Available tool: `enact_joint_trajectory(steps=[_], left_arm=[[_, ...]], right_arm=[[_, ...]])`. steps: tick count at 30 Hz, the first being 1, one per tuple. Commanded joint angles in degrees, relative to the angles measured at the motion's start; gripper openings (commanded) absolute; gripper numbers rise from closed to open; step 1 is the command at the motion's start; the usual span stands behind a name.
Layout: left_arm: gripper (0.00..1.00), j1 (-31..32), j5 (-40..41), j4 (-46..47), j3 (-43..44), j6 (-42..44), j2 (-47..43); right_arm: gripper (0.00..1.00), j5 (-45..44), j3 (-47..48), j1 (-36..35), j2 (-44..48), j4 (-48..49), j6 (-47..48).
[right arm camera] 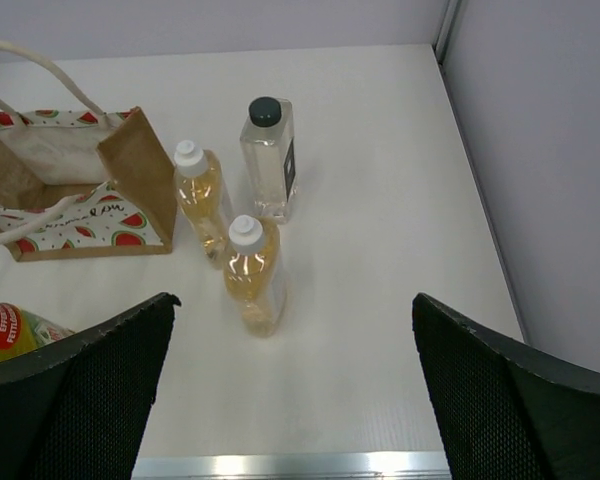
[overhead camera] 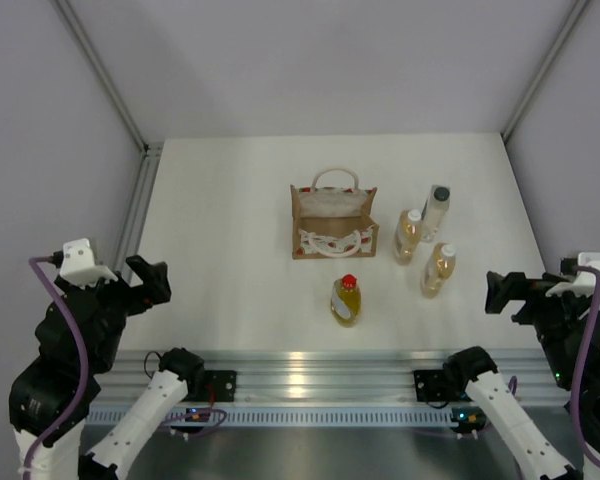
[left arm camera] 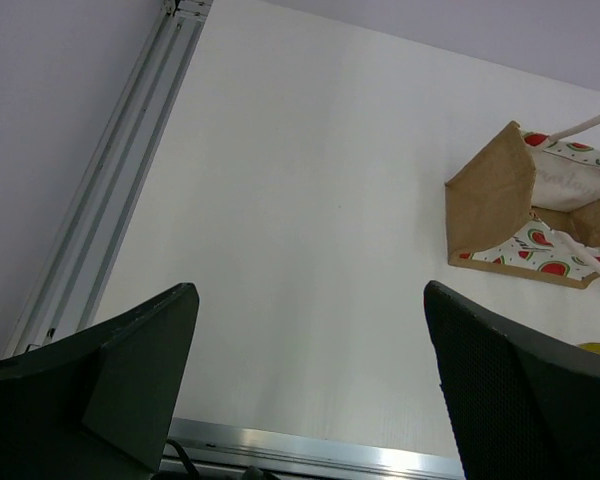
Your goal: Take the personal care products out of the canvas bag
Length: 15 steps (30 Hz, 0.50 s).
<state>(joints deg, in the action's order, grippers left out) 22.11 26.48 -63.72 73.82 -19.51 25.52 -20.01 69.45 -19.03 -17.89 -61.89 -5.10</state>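
Note:
The canvas bag (overhead camera: 333, 221) stands open at the table's middle; it also shows in the left wrist view (left arm camera: 528, 205) and the right wrist view (right arm camera: 70, 185). Two amber bottles with white caps (overhead camera: 408, 236) (overhead camera: 438, 269) and a pale bottle with a dark grey cap (overhead camera: 437, 208) stand upright to the bag's right. A yellow bottle with a red cap (overhead camera: 346, 299) stands in front of the bag. My left gripper (overhead camera: 152, 282) is open and empty at the near left. My right gripper (overhead camera: 502, 291) is open and empty at the near right.
A metal rail (overhead camera: 310, 368) runs along the table's near edge. A vertical frame post (overhead camera: 137, 205) lines the left side. Grey walls close in the left, right and back.

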Motion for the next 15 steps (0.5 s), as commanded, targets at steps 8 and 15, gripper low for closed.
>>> enact_joint_trajectory(steps=[8, 15], left_arm=[[0.98, 0.0, -3.0, -1.6, -1.0, 1.0, -2.4], [0.98, -0.1, -2.2, -1.5, -1.9, 0.3, -2.3]], right_arm=[[0.99, -3.7, 1.6, -1.8, 1.3, -2.6, -0.4], [0.99, -5.5, 0.9, -2.1, 1.5, -2.3, -1.4]])
